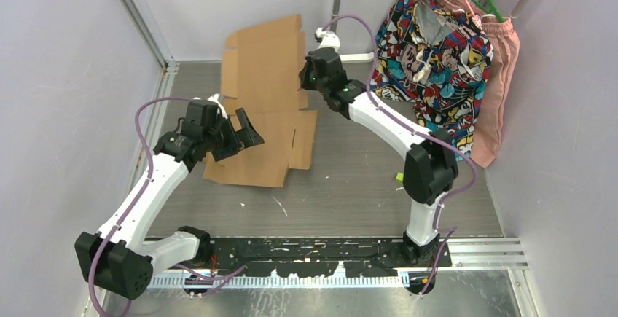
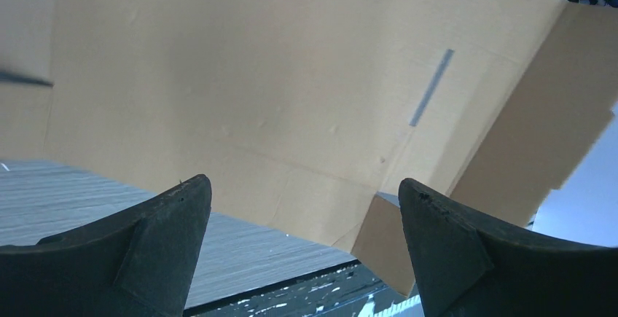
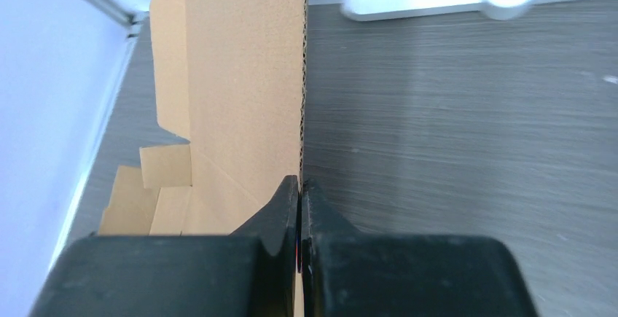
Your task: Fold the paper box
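The paper box (image 1: 264, 84) is a plain brown die-cut cardboard sheet, unfolded. Its near half lies on the table and its far half is lifted upright toward the back wall. My right gripper (image 1: 310, 76) is shut on the right edge of the raised panel; in the right wrist view the cardboard edge (image 3: 302, 98) runs straight into the closed jaws of that gripper (image 3: 300, 186). My left gripper (image 1: 237, 133) is open and empty, hovering over the sheet's near left part. The left wrist view shows the left gripper (image 2: 304, 208) with its fingers wide apart and the cardboard (image 2: 277, 91) beyond them.
Colourful patterned clothes (image 1: 433, 47) and a pink garment (image 1: 499, 84) hang on a rack at the back right. A small green scrap (image 1: 399, 177) lies on the grey table by the right arm. White walls close in left and behind.
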`<state>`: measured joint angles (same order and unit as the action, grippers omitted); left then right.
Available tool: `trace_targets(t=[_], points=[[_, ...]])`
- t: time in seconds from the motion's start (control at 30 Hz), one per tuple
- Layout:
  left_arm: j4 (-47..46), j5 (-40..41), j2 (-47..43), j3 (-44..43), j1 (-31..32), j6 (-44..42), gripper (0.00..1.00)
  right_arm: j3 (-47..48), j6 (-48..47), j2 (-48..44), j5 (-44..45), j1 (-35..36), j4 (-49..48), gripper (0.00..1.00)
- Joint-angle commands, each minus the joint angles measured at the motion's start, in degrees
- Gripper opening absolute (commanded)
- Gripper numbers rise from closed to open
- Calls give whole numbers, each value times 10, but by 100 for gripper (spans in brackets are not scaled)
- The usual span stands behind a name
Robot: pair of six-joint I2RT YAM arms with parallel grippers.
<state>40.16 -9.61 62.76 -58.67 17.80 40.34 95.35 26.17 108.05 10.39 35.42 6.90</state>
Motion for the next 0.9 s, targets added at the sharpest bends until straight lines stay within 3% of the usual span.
trace_targets(t=[0.0, 0.33, 0.63, 0.87], points=[[-42, -11, -8, 10, 17, 23, 100, -52, 3, -85, 116, -6, 41, 1], [-128, -69, -15, 100, 32, 104, 100, -186, 79, -203, 219, -19, 97, 1], [-151, -91, -113, 164, 32, 206, 100, -228, 112, -216, 231, -47, 120, 1], [-240, -111, -184, 274, 34, 348, 100, -238, 145, -212, 217, -58, 117, 1]])
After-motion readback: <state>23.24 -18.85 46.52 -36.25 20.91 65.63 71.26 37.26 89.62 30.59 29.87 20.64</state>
